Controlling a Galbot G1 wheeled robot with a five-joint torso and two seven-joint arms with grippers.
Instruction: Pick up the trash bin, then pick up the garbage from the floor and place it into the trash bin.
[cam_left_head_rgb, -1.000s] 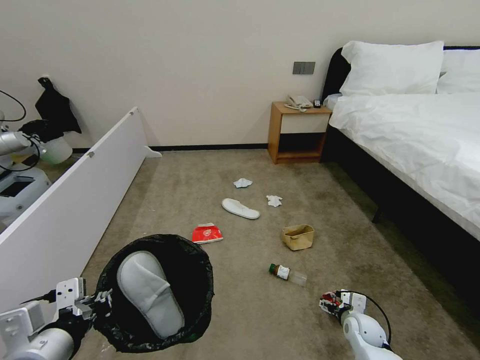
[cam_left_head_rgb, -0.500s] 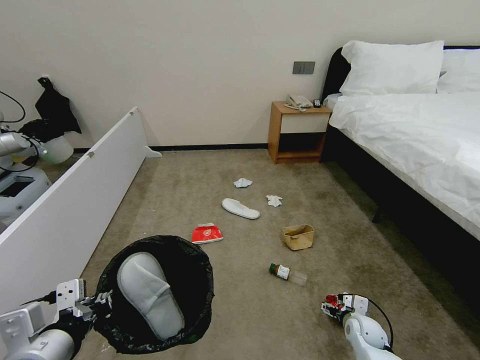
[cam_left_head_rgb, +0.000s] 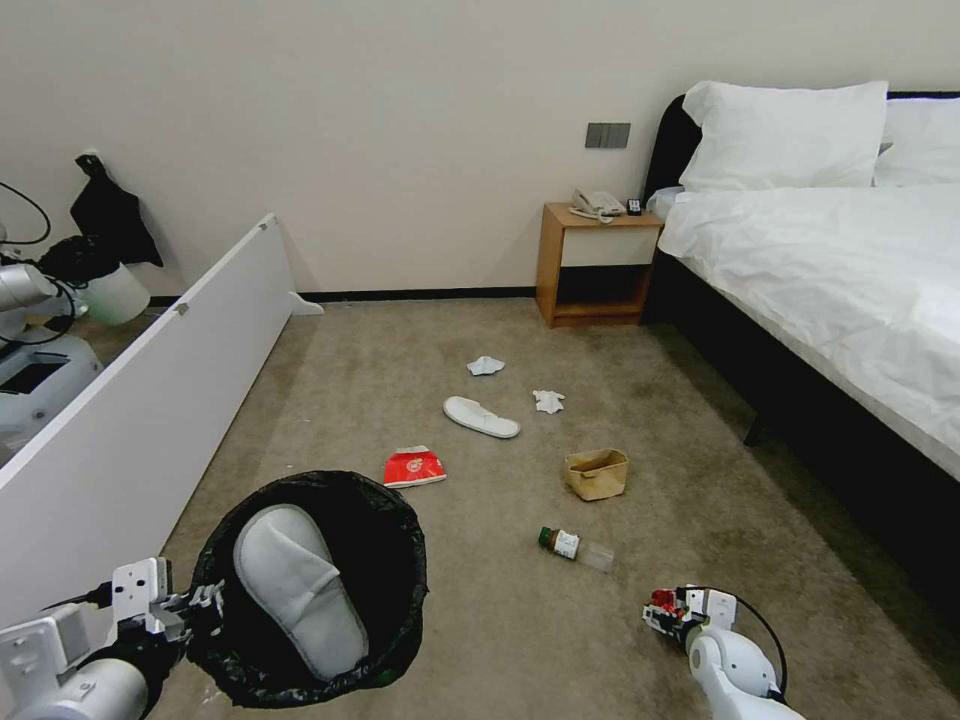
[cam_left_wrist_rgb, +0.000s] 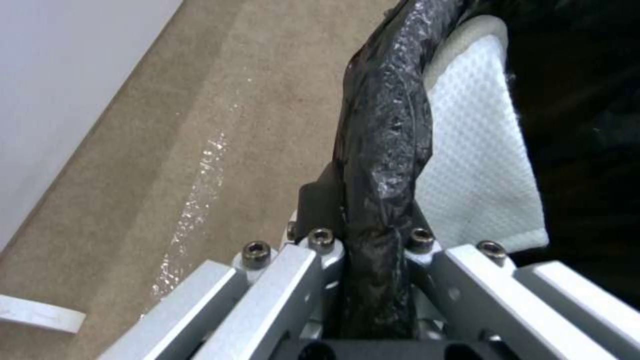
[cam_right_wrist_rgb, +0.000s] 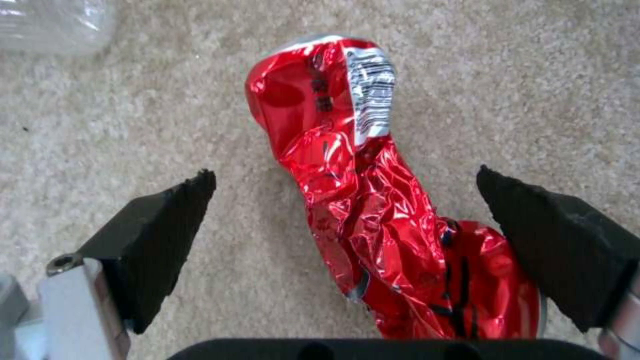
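The trash bin (cam_left_head_rgb: 400, 600), lined with a black bag, hangs at the lower left of the head view. My left gripper (cam_left_head_rgb: 195, 610) is shut on its rim (cam_left_wrist_rgb: 383, 165). One white slipper (cam_left_head_rgb: 295, 585) lies inside it. My right gripper (cam_left_head_rgb: 665, 612) is low over the floor (cam_left_head_rgb: 480, 620) and open. Its fingers (cam_right_wrist_rgb: 167, 220) stand on either side of the crushed red can (cam_right_wrist_rgb: 373, 215) without touching it. Still on the carpet are a second slipper (cam_left_head_rgb: 481, 417), a red snack packet (cam_left_head_rgb: 414, 466), a brown paper bag (cam_left_head_rgb: 596, 473), a clear bottle (cam_left_head_rgb: 575, 548) and two tissues (cam_left_head_rgb: 486, 366) (cam_left_head_rgb: 548, 401).
A long white panel (cam_left_head_rgb: 130, 420) runs along the left, with another machine (cam_left_head_rgb: 30, 350) behind it. A bed (cam_left_head_rgb: 850, 290) takes up the right side. A wooden nightstand (cam_left_head_rgb: 595, 265) stands at the far wall. Open carpet lies between the panel and the bed.
My right gripper has sunk slightly lower toward the can. The bin, the left arm and the litter have not moved.
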